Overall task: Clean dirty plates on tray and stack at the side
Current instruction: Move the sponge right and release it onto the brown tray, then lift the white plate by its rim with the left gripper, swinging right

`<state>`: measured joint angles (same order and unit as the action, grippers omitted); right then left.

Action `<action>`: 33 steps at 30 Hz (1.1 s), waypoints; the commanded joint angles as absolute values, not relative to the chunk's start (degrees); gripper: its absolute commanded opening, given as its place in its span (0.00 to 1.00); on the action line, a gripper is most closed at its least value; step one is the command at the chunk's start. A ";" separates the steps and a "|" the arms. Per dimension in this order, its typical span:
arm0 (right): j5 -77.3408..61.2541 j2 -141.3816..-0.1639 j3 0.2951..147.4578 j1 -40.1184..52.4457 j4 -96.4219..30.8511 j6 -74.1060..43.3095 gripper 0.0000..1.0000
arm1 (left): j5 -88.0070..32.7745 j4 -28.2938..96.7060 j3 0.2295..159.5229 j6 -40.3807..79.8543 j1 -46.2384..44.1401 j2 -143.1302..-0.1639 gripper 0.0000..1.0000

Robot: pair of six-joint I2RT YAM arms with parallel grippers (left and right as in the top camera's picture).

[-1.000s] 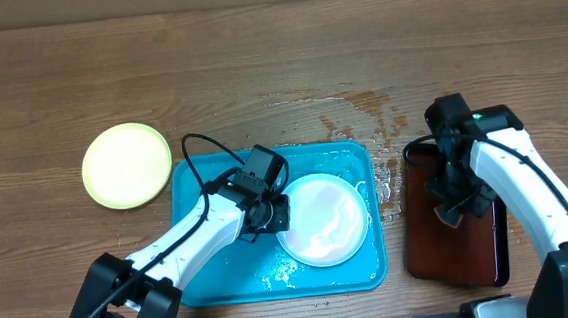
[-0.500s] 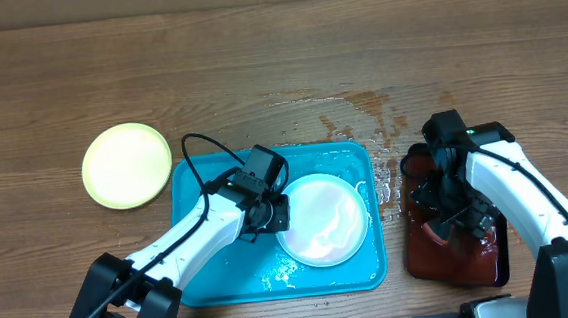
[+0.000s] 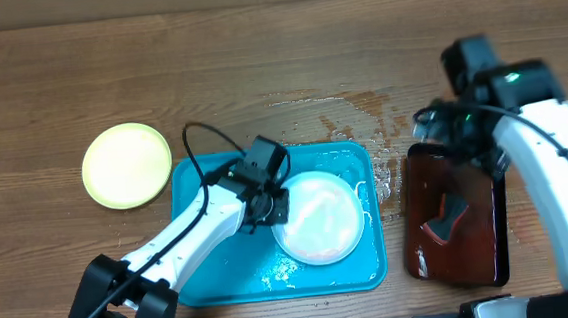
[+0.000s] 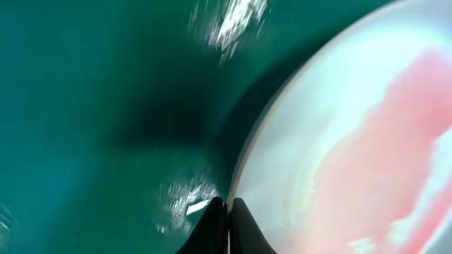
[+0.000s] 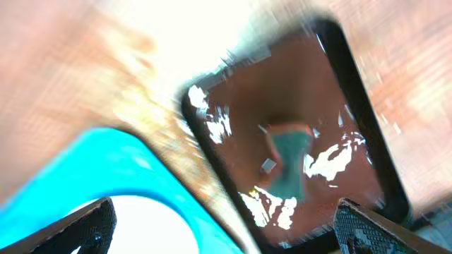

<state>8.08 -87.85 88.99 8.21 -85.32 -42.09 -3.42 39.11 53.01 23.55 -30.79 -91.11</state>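
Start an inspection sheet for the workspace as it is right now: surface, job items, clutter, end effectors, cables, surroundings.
Surface: wooden table, wet patch beyond the trays.
Job's things: turquoise tray, wet; white plate in it, pinkish smear in the left wrist view; yellow-green plate on the table left of the tray; third plate not seen; dark red tray holding a sponge-like block.
Clutter: none seen.
End effectors: left end effector pinched on the white plate's left rim; right end effector open, empty, above the dark red tray.
Cables: black cable looping off the left arm.
Surroundings: nothing seen.
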 commanded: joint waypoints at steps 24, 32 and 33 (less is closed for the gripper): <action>-0.73 -86.78 118.56 -20.47 -96.16 -29.50 1.00 | -0.67 43.57 83.24 20.51 -43.70 -91.24 0.04; -2.33 -86.78 118.58 -20.75 -96.16 -28.97 1.00 | -0.67 39.88 87.66 17.12 -47.51 -95.31 0.04; -3.11 -86.78 118.58 -20.75 -96.09 -28.38 1.00 | -0.67 39.90 88.64 16.62 -47.72 -96.53 0.04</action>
